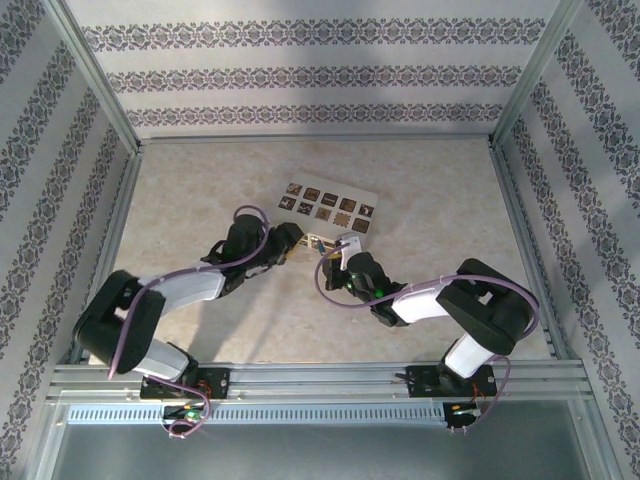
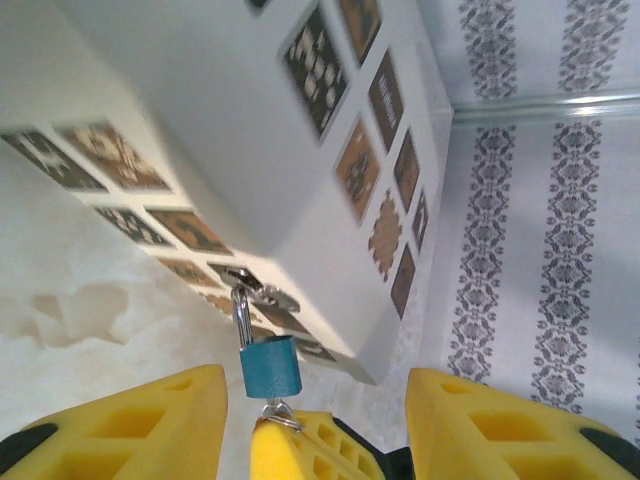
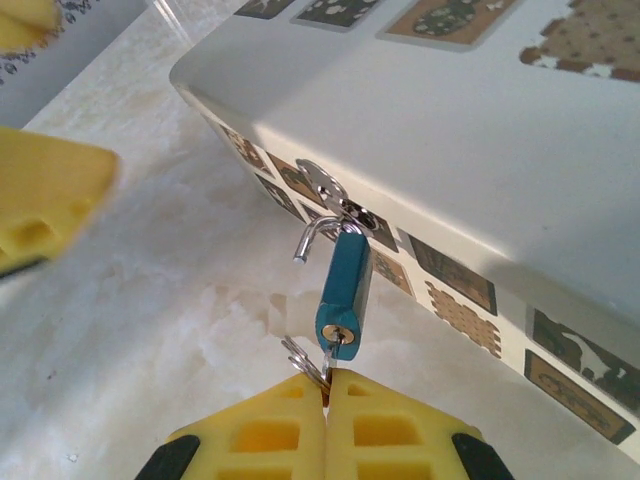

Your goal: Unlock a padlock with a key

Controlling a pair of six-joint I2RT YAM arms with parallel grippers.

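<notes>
No readable writing, number or brand is being shown on the tiny blue squarish metal padlock or the cream patterned-square box.

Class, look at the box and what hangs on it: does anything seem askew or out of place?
Yes. The blue padlock on the cream box hangs askew at the hasp: one end of its shackle sticks out free of the body, so it looks unlocked though not yet removed.

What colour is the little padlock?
The padlock is blue with silvery metal parts; clearest in the right wrist view.
</notes>
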